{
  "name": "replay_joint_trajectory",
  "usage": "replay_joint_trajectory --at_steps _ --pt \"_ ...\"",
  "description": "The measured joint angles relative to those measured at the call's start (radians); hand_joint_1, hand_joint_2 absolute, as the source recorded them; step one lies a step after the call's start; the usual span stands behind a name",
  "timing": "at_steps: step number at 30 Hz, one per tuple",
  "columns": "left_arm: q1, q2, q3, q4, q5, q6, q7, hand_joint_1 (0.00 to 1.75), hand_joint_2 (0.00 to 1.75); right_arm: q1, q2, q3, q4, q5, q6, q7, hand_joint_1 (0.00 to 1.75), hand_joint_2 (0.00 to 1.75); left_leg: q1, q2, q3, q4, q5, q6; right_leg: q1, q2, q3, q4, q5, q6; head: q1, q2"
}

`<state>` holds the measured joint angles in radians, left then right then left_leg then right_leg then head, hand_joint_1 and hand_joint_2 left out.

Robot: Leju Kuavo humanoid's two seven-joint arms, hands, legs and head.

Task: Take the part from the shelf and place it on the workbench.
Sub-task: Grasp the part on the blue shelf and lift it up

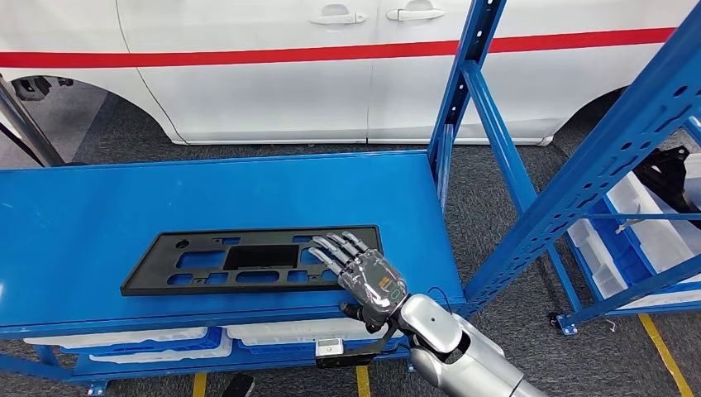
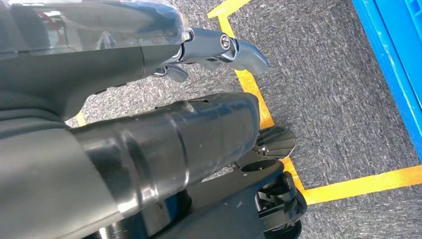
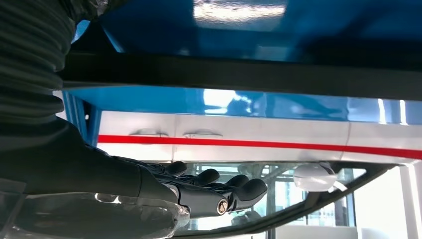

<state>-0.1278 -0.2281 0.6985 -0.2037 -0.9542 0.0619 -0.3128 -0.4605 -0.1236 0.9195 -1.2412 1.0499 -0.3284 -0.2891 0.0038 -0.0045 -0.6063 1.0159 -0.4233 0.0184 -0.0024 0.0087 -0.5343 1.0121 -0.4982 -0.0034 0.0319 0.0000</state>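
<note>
The blue table is seen from the head view, with a white vehicle bearing a red stripe parked beyond its far edge and the blue shelf standing off its right edge. The part, a long flat black panel pierced with cut-outs, is laid on the table close to the near edge, its long axis running parallel to that edge from left to right, with its right end lying towards the table's near right corner. The right hand is extended over that right end from the near side, palm down; its fingers are stretched out flat and apart across the panel, grasping nothing, though it cannot be told whether they touch its surface or are held just above it. In the right wrist view the same fingers are shown straight and unclenched. The left hand is hung beside the body over grey floor marked with yellow tape, loosely extended and holding nothing. The placement is judged essentially complete, so that only the right hand's withdrawal towards the near edge, away from the part, is called for.
</note>
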Motion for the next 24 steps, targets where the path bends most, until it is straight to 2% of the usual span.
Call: replay_joint_trajectory --at_steps 9,15,24 --pt "0.0 0.0 0.0 0.0 -0.011 -0.001 0.006 0.0 0.0 -0.02 0.004 -0.016 0.068 0.044 -0.022 0.038 0.0 1.75 0.0 0.0 0.0 0.0 0.0 0.0 0.0 0.0 0.0 0.0 0.0 0.0 0.0 0.0" --pt "0.0 0.0 0.0 0.0 -0.018 -0.008 0.008 0.0 0.0 -0.039 0.034 -0.039 0.133 0.099 -0.068 0.089 0.0 1.75 0.0 0.0 0.0 0.0 0.0 0.0 0.0 0.0 0.0 0.0 0.0 0.0 0.0 0.0" --pt "-0.001 0.0 0.0 0.0 -0.029 -0.013 0.013 0.0 0.0 -0.048 0.084 -0.087 0.21 0.133 -0.129 0.1 0.0 1.75 0.0 0.0 0.0 0.0 0.0 0.0 0.0 0.0 0.0 0.0 0.0 0.0 0.0 0.0"
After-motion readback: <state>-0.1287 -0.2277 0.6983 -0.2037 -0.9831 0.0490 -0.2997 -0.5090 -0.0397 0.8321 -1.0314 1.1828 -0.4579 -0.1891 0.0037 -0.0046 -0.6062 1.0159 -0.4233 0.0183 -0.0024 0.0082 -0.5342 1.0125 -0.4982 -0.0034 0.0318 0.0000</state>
